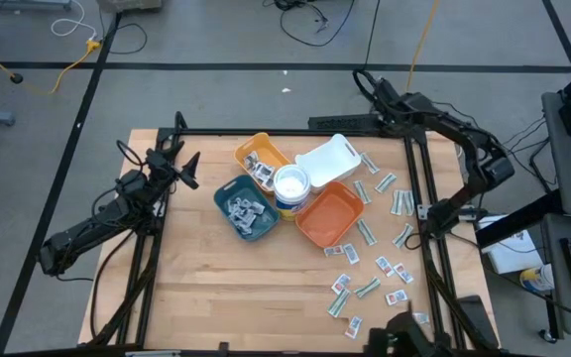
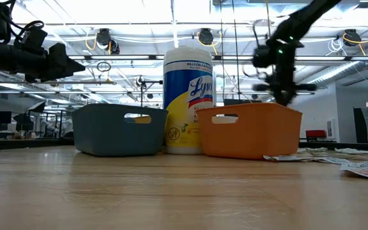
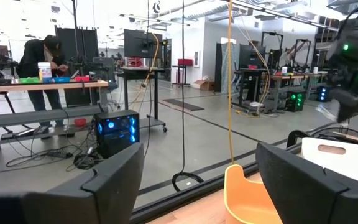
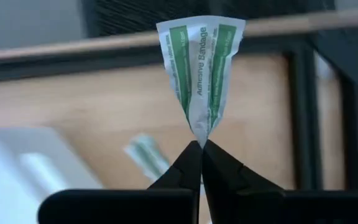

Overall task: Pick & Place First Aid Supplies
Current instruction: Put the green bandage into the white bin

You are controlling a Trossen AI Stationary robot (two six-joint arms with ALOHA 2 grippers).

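The right gripper [image 4: 200,144] has its dark fingers [image 4: 185,163] pressed together on the pinched corner of a bandage packet [image 4: 201,68]; the packet is thin crinkled paper, white with green stripes, fanning out beyond the tips; this gripper hangs near the table's right edge [image 1: 416,213], above the loose packets [image 1: 367,288] scattered flat on the pale wood; beside them stand an orange tray [image 1: 330,215], a white tray [image 1: 329,160], a yellow tray [image 1: 262,153], a blue-grey tray [image 1: 247,208] and a round wipes tub [image 1: 291,184]; the left gripper [image 1: 188,169] waits at the table's left side, fingers [image 3: 114,183] spread.
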